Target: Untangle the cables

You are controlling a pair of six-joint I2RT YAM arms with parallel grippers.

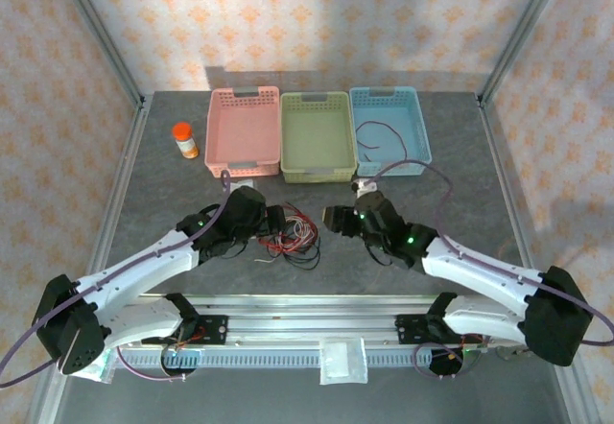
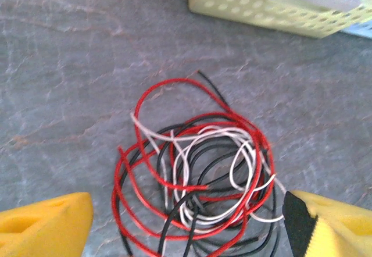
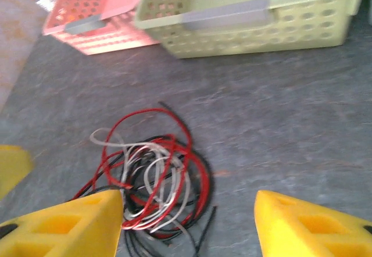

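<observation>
Red, black and white cables (image 2: 197,175) lie in one tangled heap on the grey table (image 1: 163,203), a little in front of the green basket (image 1: 317,173), and we have not yet taken hold of any of them. Our left gripper (image 2: 189,234) hangs right over the heap with its jaws spread wide and empty, the loops lying beneath the gap. Our right gripper (image 3: 195,228) sits just beside the heap on its other side, jaws likewise apart and holding nothing. The chief danger, as we judge it, is that a closing pinch catches several strands at once. The red loops run over and under the white and black ones, so lifting would drag the whole bundle up and tighten it rather than free one wire. A thin strand could also slip out of the grip, or a gripper could press into the table if we come down too low. With both grippers so near each other, we risk knocking them together over the heap. The wrist views are blurred, so picking out a single free end is uncertain.
</observation>
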